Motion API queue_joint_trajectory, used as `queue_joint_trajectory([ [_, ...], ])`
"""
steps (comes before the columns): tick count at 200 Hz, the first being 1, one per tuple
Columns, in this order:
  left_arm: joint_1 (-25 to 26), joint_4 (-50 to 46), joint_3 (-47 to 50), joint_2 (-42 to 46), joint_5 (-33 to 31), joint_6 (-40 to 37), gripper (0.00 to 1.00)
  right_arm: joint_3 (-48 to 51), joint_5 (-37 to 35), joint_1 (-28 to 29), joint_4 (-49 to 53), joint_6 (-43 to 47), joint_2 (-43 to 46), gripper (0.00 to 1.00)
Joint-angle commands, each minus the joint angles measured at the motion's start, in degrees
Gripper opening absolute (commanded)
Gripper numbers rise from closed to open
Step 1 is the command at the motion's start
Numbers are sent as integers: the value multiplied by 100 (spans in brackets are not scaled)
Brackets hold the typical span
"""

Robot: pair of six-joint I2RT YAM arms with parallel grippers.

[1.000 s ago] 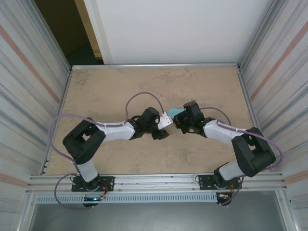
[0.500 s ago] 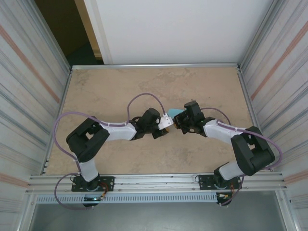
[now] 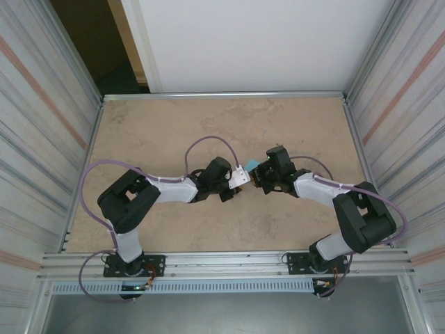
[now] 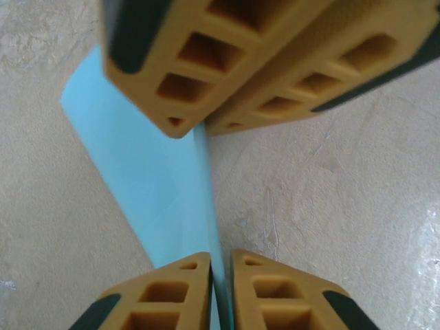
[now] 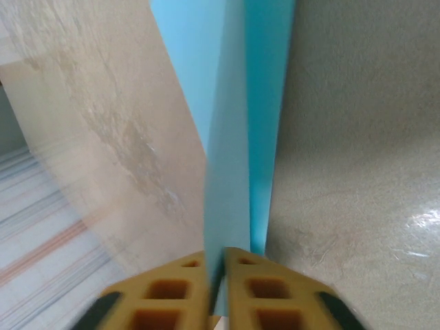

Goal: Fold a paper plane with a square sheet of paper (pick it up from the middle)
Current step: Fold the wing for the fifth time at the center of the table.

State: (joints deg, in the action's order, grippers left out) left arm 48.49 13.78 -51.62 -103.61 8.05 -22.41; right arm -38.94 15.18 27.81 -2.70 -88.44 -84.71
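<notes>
At table centre, the paper is now clamped by the left gripper too — the right gripper is closed on its other end — so creasing is judged ready.

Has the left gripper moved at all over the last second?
Yes, slightly: the left gripper has edged right, toward the right-hand aluminium table rail, closing in along the folded light-blue paper sheet.
</notes>
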Motion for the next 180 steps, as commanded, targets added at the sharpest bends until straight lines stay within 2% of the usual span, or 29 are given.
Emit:
queue_joint_trajectory([
  [1,-82,46,81,-80,228,58,13,-227,101,-80,377,2,-55,38],
  [12,-115,38,90,-74,330,120,12,-286,53,-137,583,151,-20,55],
  [22,-159,0,90,-95,467,196,11,-335,-15,-180,783,328,60,65],
  [47,-302,-190,33,-152,847,455,10,-335,-256,-336,1095,742,351,76],
  [81,-331,-416,-23,-248,1084,513,9,-292,-518,-501,1539,1085,714,79],
  [141,-392,-697,-153,-400,1322,623,9,-66,-713,-620,1814,1167,1066,79],
  [180,-545,-1013,-325,-390,1802,887,9,-9,-807,-627,1945,1319,1210,79],
])
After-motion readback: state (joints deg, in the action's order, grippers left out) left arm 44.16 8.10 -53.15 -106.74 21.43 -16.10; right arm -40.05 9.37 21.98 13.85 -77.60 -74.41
